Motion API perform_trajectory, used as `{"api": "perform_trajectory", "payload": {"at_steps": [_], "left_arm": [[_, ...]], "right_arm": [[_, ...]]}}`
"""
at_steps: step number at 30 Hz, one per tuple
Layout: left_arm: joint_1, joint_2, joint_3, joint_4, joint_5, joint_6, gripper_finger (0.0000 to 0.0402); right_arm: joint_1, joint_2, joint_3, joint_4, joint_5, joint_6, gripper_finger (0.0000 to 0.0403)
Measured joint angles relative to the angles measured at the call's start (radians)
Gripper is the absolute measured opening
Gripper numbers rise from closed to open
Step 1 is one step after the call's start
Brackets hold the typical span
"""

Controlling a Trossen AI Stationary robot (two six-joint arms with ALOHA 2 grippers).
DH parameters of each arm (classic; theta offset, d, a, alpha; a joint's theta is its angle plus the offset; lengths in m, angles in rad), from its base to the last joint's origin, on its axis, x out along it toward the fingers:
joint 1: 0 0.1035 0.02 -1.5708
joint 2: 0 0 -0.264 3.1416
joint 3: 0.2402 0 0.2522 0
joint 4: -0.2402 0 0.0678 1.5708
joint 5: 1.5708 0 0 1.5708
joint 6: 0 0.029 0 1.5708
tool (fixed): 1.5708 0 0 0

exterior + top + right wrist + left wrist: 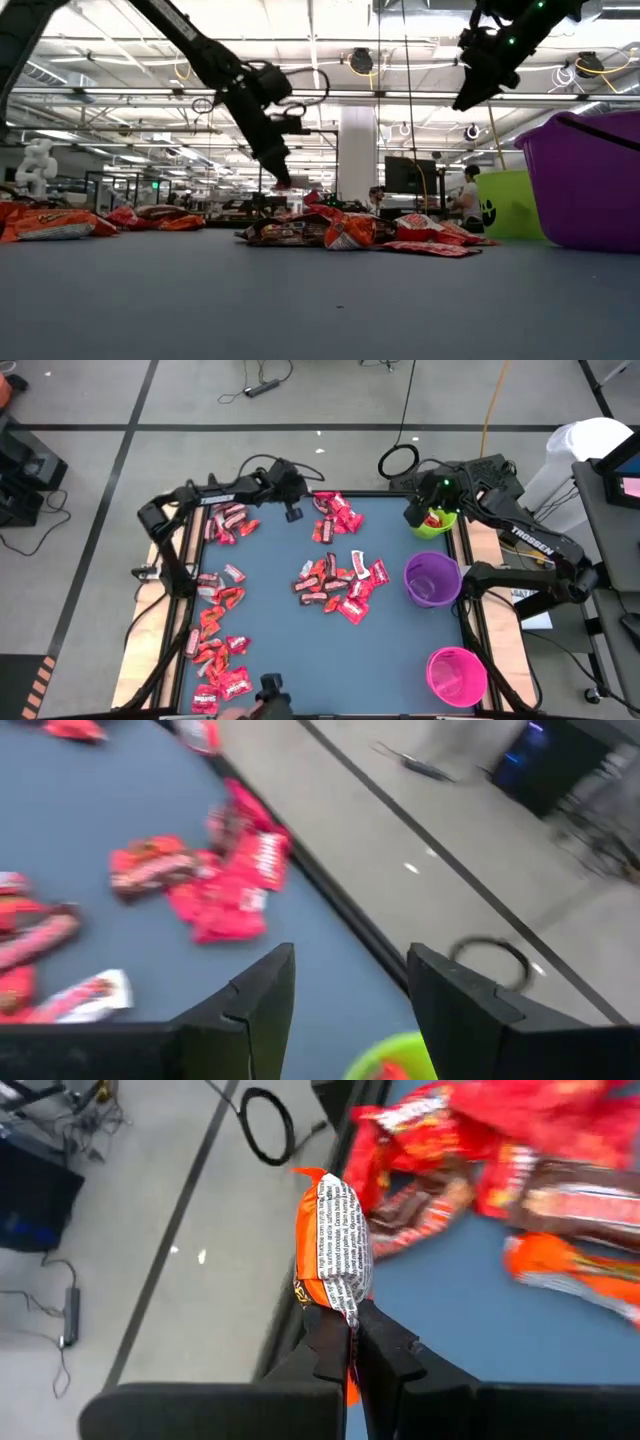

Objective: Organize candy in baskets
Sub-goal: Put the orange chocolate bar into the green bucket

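an orange-wrapped candy [333, 1245], light, thin and crinkly, is pinched by one end in the left gripper [352, 1342] near the counter's [400, 650] far edge. right gripper [350, 990], fingers spread and empty, is poised over the lime green basket [438, 522].

blue table [280, 570] carries scattered candy [335, 585] and three baskets [432, 580]
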Motion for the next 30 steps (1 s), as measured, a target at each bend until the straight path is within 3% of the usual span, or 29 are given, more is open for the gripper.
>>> {"api": "perform_trajectory", "payload": {"at_steps": [7,16,30], "left_arm": [[-0.095,-0.161,-0.164,0.152,0.016,0.0,0.0009],[-0.243,-0.353,-0.385,0.354,0.017,-0.045,0.0009],[-0.453,-0.415,-0.438,0.456,0.007,-0.06,0.0009]], "right_arm": [[0.125,0.001,-0.001,0.128,-0.099,-0.009,0.0183],[0.295,0.05,-0.001,0.272,-0.099,-0.012,0.0183],[0.46,0.286,-0.001,0.531,-0.099,0.063,0.0183]]}}
